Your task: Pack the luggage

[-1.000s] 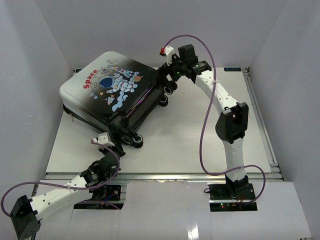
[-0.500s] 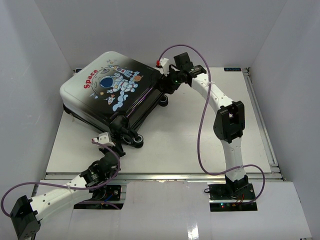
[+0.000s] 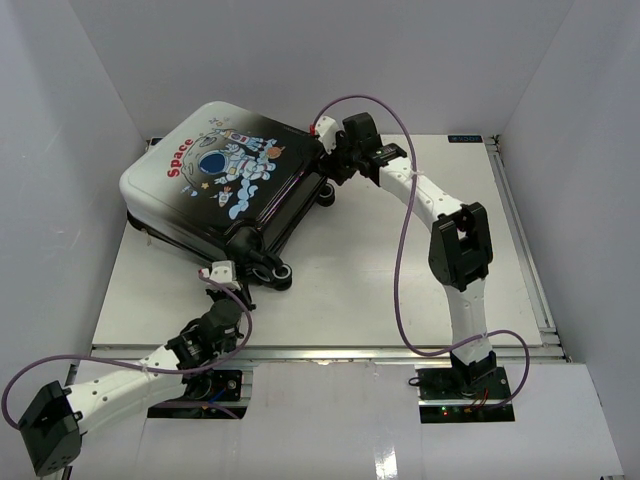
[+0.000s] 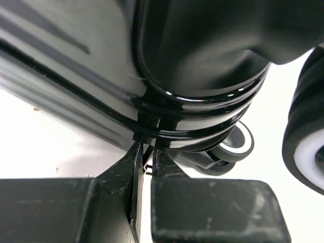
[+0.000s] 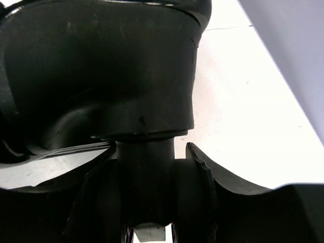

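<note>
The luggage lies shut on the table at the back left, astronaut and red "Space" print facing up. My left gripper is at its near corner beside the wheels. In the left wrist view the gripper is pinched on a thin zipper pull under the black zipper rim. My right gripper is at the luggage's far right corner. In the right wrist view its jaws straddle a black caster wheel and press on it. The lining is hidden.
The white table has a metal rail along its right edge and front edge. White walls close in on the left, back and right. A purple cable loops beside the right arm.
My right gripper has moved down onto the luggage's far corner wheel. My left gripper has shifted right along the near rim. The luggage has turned slightly.
</note>
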Controlling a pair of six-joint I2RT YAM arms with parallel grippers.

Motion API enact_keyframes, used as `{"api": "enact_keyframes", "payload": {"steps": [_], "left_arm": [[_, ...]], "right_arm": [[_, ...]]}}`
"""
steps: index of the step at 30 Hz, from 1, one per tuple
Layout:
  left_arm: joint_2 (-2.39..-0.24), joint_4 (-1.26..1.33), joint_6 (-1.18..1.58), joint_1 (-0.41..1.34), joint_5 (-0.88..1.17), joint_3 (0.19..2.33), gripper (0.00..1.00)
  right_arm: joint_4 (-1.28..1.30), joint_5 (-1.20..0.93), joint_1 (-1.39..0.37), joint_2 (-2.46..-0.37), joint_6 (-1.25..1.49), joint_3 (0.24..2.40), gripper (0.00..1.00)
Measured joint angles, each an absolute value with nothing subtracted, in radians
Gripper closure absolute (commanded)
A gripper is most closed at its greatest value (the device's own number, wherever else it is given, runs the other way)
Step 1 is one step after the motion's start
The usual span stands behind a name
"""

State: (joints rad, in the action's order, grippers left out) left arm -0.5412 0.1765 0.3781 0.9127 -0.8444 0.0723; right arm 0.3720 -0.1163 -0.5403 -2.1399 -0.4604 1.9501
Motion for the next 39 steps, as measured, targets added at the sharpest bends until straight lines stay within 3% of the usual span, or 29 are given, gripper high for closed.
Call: {"api": "enact_keyframes", "payload": {"steps": [10,17,30,39], "left_arm": [[-0.781,0.402,0.274,0.891,-0.757,0.087,1.00],[-0.830,0.467,0.226,0.903,-0.692,0.089,1.00],[-0.928,0.507,0.148,0.967,-0.534,0.146,1.00],[-1.021,0.564,0.113,0.980,-0.483,0.183,1.00]], "right_arm": [[0.165,-0.009,-0.554,-2.116,-0.530,1.840,0.92],[0.101,0.020,-0.554,-2.104,-0.543,1.802,0.92],[0.087,-0.068,-0.565,-2.105,-0.588,1.986,0.92],[0.048,-0.079,-0.576,-2.105,-0.609,2.004,0.92]]}}
